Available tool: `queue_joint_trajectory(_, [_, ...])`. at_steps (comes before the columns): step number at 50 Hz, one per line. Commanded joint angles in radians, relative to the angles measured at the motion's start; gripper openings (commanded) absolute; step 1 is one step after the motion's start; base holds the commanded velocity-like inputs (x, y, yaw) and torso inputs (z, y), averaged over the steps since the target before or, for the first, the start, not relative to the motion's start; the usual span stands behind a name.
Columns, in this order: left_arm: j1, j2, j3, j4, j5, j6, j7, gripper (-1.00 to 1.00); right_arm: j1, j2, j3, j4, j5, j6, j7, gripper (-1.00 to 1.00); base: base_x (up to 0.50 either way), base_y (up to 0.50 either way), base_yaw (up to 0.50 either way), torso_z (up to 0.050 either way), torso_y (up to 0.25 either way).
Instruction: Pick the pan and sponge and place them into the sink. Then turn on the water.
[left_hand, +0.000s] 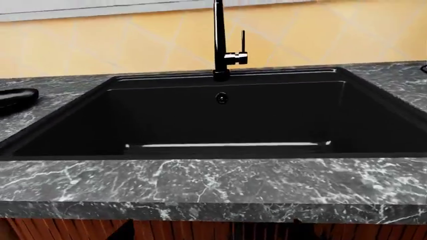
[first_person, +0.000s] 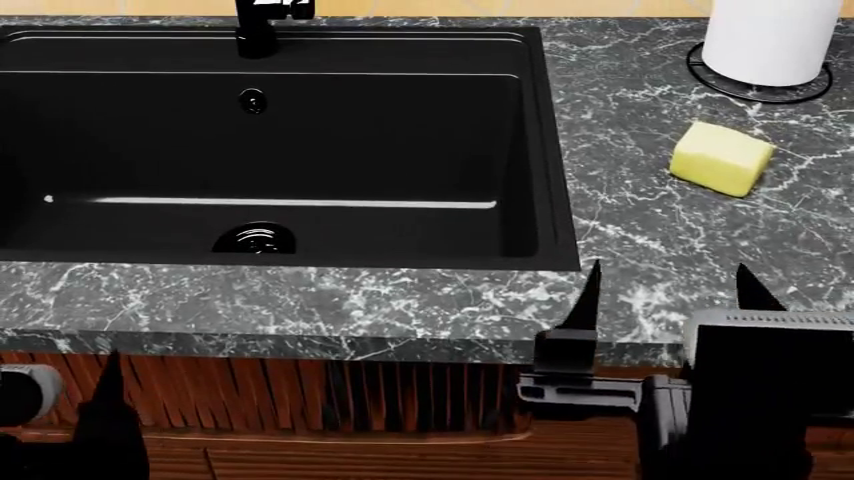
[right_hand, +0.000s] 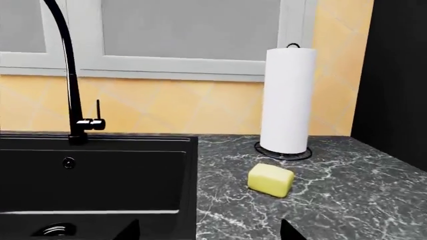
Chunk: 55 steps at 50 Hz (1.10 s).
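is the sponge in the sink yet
No, the sponge lies on the countertop, outside the sink, near the paper towel roll.

1. Sink (first_person: 554, 150): matte black, black drain (first_person: 255, 238).
2. Desk (first_person: 641, 220): dark grey with white marble veining.
3. Sponge (first_person: 721, 158): pale yellow.
4. Towel roll (right_hand: 287, 100): white.
5. Wall (right_hand: 167, 107): yellow-orange tiles.

A white paper towel roll (first_person: 771, 38) stands upright in a black wire holder (first_person: 755, 88) at two o'clock on the dark marbled worktop (first_person: 400, 305), before a yellow tiled wall (right_hand: 167, 107) and a grey-framed window (right_hand: 193, 30).
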Motion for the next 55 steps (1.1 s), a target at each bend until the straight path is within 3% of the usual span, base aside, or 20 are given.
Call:
queue_joint_trajectory(1, [-0.239,-0.007,-0.104,0.119,-0.064,-0.366,-0.014,1.0,0.208,0.077,0.098,-0.085,0.1,0.307,-0.023,1.0,0.0,0.0,0.0,0.0,0.0])
queue_joint_trajectory(5, [-0.3,-0.04,-0.112,0.168,-0.083,-0.466,-0.018,1.0,0.26,0.111,0.102,-0.068,0.117,0.361,-0.037,1.0,0.0,0.0,0.0,0.0,0.0])
queue_joint_trajectory(15, [-0.371,-0.057,-0.088,0.138,-0.137,-0.528,-0.046,1.0,0.309,0.136,0.156,-0.061,0.153,0.432,-0.051,1.0,0.0,0.0,0.0,0.0,0.0])
queue_joint_trajectory(17, [-0.386,-0.079,-0.054,0.133,-0.146,-0.508,-0.081,1.0,0.312,0.136,0.156,-0.067,0.157,0.439,-0.049,1.0,0.0,0.0,0.0,0.0,0.0])
queue_joint_trajectory(20, [-0.384,-0.112,-0.114,0.154,-0.24,-0.524,-0.095,1.0,0.305,0.153,0.151,-0.073,0.16,0.451,-0.052,1.0,0.0,0.0,0.0,0.0,0.0])
queue_joint_trajectory(26, [-0.377,-0.088,-0.086,0.132,-0.25,-0.495,-0.108,1.0,0.294,0.171,0.171,-0.085,0.169,0.468,-0.056,1.0,0.0,0.0,0.0,0.0,0.0])
queue_joint_trajectory(35, [-0.342,-0.105,-0.138,0.137,-0.284,-0.491,-0.094,1.0,0.319,0.192,0.161,-0.094,0.186,0.482,-0.065,1.0,0.05,-0.07,0.0,0.0,0.0])
queue_joint_trajectory(55, [-0.329,-0.102,-0.125,0.113,-0.31,-0.461,-0.13,1.0,0.305,0.191,0.176,-0.093,0.208,0.483,-0.065,1.0,0.24,-0.23,0.0,0.0,0.0])
